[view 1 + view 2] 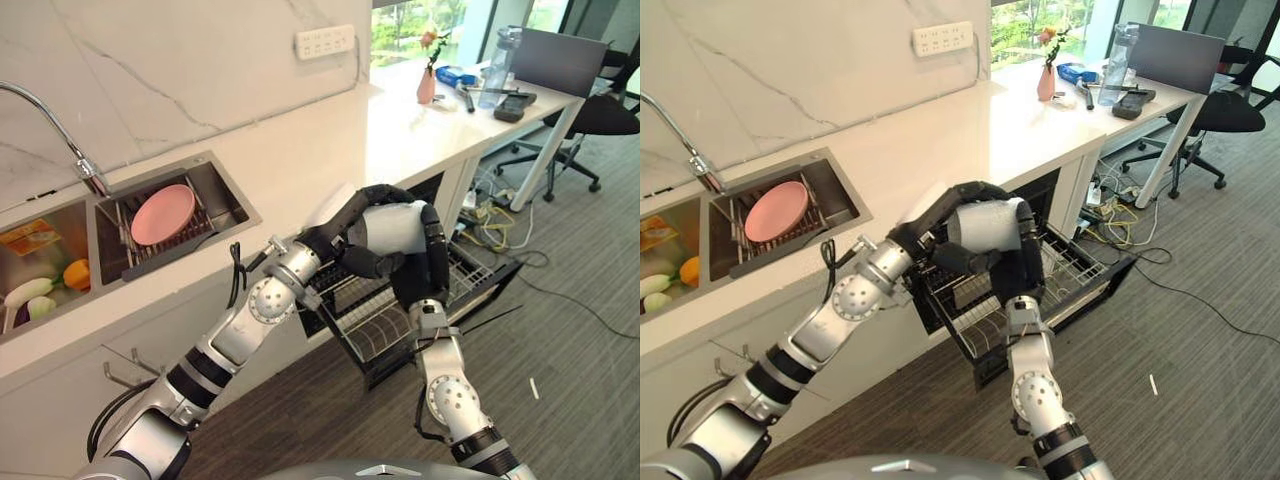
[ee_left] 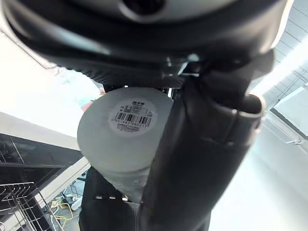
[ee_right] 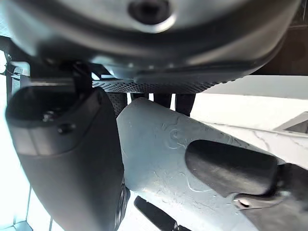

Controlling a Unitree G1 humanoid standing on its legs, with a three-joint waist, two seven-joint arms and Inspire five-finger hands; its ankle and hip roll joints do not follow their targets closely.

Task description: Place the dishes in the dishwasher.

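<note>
A pale grey cup (image 1: 396, 228) hangs in the air above the pulled-out dishwasher rack (image 1: 482, 272), just off the counter's front edge. My left hand (image 1: 340, 238) reaches in from the lower left. Its fingers arch over the cup's top and its thumb sits under the cup. My right hand (image 1: 428, 262) stands upright from below, against the cup's right side. In the left wrist view the cup's base (image 2: 126, 137) carries a barcode label. In the right wrist view the cup (image 3: 161, 154) lies between my thumb (image 3: 67, 163) and the fingers behind it.
A pink plate (image 1: 163, 213) lies on a rack in the sink's right basin (image 1: 222, 192), and vegetables sit in the left basin below the faucet (image 1: 60, 135). At the far right stand a desk (image 1: 520, 110) and chair (image 1: 610, 115), with cables (image 1: 495, 215) on the floor.
</note>
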